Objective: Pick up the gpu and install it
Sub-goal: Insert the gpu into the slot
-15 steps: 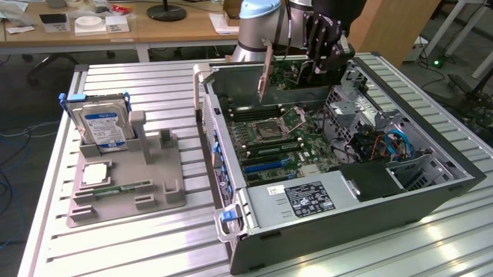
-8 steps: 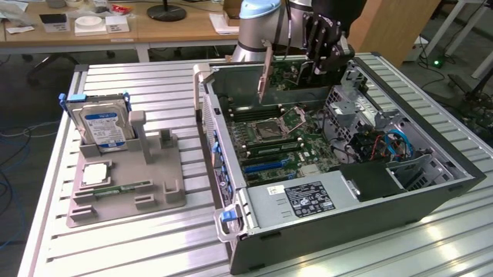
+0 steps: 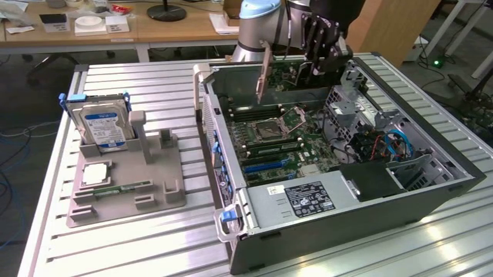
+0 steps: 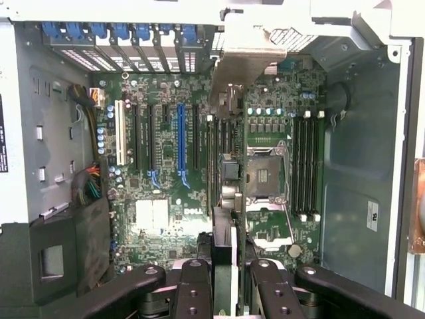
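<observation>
Gpu [image 3: 291, 78], a thin flat circuit card with a silvery metal bracket strip along 1 end, hangs upright in the exterior view, pinched by the black gripper [image 3: 322, 62] on the pale arm. I see it held above the far end of the open dark-grey computer case [image 3: 370, 208], clear of the green motherboard [image 3: 269, 144]. The case lies on the ribbed metal worktop [image 3: 138, 248], reaching from the near edge to near the far edge. Towards the exterior view's left edge sits a grey moulded fixture [image 3: 131, 196] with a boxy silver hard drive [image 3: 104, 127] standing in it.

From the wrist view I look straight down the card [image 4: 224, 232], edge-on, with the gripper [image 4: 229, 292] clamped on it, 2 black fingers [image 4: 192, 292] pressed against its faces. Below it, the card's line falls between the long blue slot [image 4: 180, 143] and the square metal processor socket [image 4: 264, 176].
</observation>
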`<state>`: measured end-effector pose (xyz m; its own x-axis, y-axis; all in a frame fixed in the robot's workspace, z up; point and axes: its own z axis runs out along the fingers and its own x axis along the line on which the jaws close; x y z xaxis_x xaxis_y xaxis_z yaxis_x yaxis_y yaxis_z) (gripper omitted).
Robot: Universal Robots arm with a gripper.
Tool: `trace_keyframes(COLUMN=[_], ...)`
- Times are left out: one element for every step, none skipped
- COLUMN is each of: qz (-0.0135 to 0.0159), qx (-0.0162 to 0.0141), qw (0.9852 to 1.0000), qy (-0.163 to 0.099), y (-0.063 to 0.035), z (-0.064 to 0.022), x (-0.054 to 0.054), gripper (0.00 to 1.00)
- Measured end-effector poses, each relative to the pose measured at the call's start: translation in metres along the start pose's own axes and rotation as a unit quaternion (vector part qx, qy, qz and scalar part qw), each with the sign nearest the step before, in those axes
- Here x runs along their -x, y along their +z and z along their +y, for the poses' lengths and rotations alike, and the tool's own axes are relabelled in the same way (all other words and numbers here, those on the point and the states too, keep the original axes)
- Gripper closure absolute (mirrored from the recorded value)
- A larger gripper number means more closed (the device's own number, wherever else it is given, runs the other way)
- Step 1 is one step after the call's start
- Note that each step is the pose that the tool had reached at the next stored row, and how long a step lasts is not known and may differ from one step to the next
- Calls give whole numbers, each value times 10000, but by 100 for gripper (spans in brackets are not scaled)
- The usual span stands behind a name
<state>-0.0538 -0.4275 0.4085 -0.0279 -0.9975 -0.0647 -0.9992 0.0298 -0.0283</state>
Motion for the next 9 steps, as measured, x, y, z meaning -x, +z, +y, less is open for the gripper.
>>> trace_keyframes(qz=[2,2,2,2,2,2,2,1,0], qx=[0,0,0,0,0,0,0,0,-1], qw=[10000,10000,10000,10000,10000,10000,10000,10000,10000], qy=[1,1,1,0,1,1,1,2,6], y=[0,1,2,2,3,5,8,10,13], z=[4,11,17,23,27,29,30,32,33], x=[0,0,-1,-1,-1,-2,-2,-4,-7], gripper=[73,73,73,73,73,73,73,73,73])
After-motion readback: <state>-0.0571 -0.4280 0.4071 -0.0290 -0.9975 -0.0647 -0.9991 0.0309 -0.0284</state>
